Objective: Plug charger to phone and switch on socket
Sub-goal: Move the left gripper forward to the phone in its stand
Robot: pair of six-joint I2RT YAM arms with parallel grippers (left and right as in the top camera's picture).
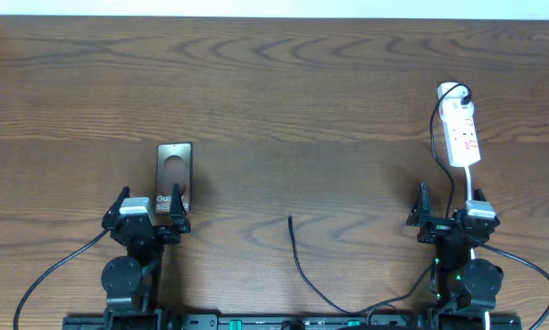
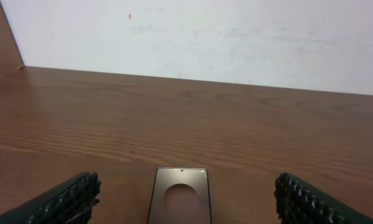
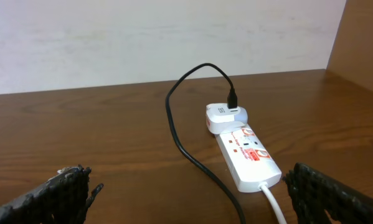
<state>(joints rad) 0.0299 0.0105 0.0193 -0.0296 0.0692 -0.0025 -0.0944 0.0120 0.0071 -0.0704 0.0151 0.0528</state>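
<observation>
The dark-brown phone [image 1: 172, 174] lies flat at the left, its near end between the fingers of my left gripper [image 1: 150, 209]; in the left wrist view the phone [image 2: 180, 196] lies between the open jaws [image 2: 186, 205], untouched. The white socket strip [image 1: 461, 136] lies at the far right with a white adapter [image 1: 451, 93] at its far end. The black charger cable [image 1: 436, 137] runs from the adapter towards me, and its free plug tip [image 1: 290, 218] rests mid-table. My right gripper [image 1: 450, 218] is open just before the strip [image 3: 248, 155], with the cable [image 3: 192, 155] between its fingers [image 3: 189, 199].
The strip's thicker white cord [image 3: 274, 202] runs back under the right arm. A white wall [image 2: 192, 37] stands past the table's far edge. Wooden tabletop [image 1: 274, 101] spreads between the two arms.
</observation>
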